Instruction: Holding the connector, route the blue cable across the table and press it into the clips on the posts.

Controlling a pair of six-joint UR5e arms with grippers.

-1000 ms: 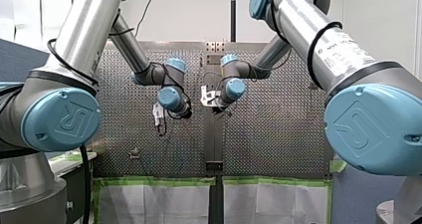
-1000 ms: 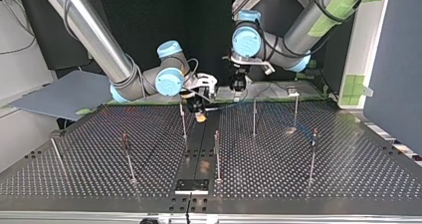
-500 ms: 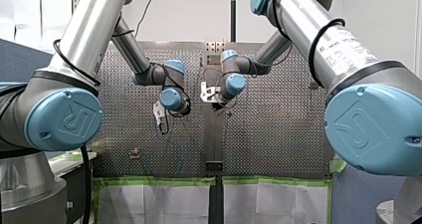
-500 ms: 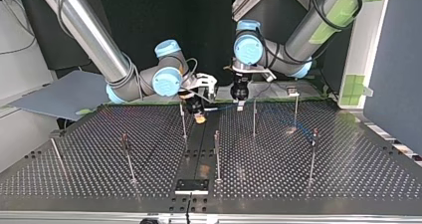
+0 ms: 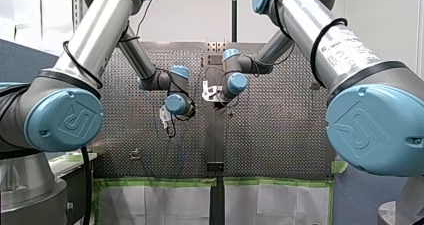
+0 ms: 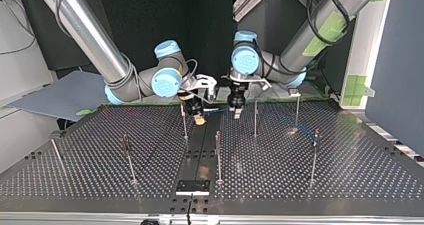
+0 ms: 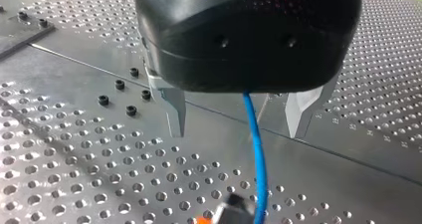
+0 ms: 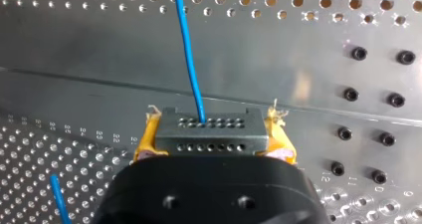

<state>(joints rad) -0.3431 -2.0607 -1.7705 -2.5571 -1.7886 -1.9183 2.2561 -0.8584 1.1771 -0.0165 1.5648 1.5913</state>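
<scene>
In the right wrist view my right gripper (image 8: 211, 143) is shut on the grey connector (image 8: 209, 129), its yellow pads (image 8: 147, 142) pressing both sides. The blue cable (image 8: 188, 45) runs straight ahead out of the connector over the table. In the left wrist view my left gripper (image 7: 238, 127) is open, and the blue cable (image 7: 258, 154) passes between its metal fingers (image 7: 175, 112) without touching either. In the top view my right gripper (image 6: 199, 117) and my left gripper (image 6: 235, 111) hang close together low over the back middle of the perforated table (image 6: 350, 175).
Several thin posts stand on the table in the top view, the nearest to the grippers being one post (image 6: 184, 122) and another post (image 6: 255, 117); further posts (image 6: 218, 155) stand toward the front. A black plate (image 6: 193, 187) lies at the front middle. Bolt heads (image 8: 351, 93) dot the centre strip.
My left arm has swung toward my right gripper, leftward in the top view, and lowered so the cable lies between its fingers. My right gripper has barely shifted and keeps the connector.
</scene>
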